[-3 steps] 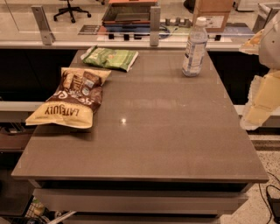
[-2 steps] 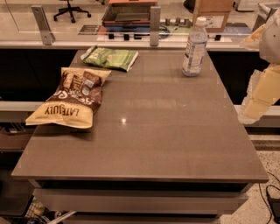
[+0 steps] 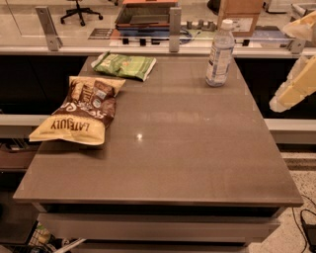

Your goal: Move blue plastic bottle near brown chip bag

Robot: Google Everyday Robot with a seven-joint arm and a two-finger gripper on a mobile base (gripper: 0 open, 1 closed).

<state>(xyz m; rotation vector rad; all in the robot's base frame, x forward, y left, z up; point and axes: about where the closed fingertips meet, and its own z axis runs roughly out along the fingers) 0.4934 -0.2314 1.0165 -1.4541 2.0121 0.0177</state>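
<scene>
The blue plastic bottle (image 3: 219,53) stands upright at the table's far right, clear with a white cap and a pale label. The brown chip bag (image 3: 81,111), yellow with a dark brown panel and "LATE JULY" lettering, lies flat at the table's left side. My gripper (image 3: 279,103) shows as a cream-coloured shape at the right edge of the view, beyond the table's right side. It is to the right of the bottle, nearer to me, and apart from it. It holds nothing that I can see.
A flat green bag (image 3: 126,65) lies at the far left of the brown table (image 3: 173,158), behind the chip bag. A low glass rail with metal posts (image 3: 174,24) runs along the far edge. A cardboard box (image 3: 239,15) stands behind the bottle.
The cream arm at the right edge has risen; its lower tip now sits higher in the view. The bottle and both bags have not moved.
</scene>
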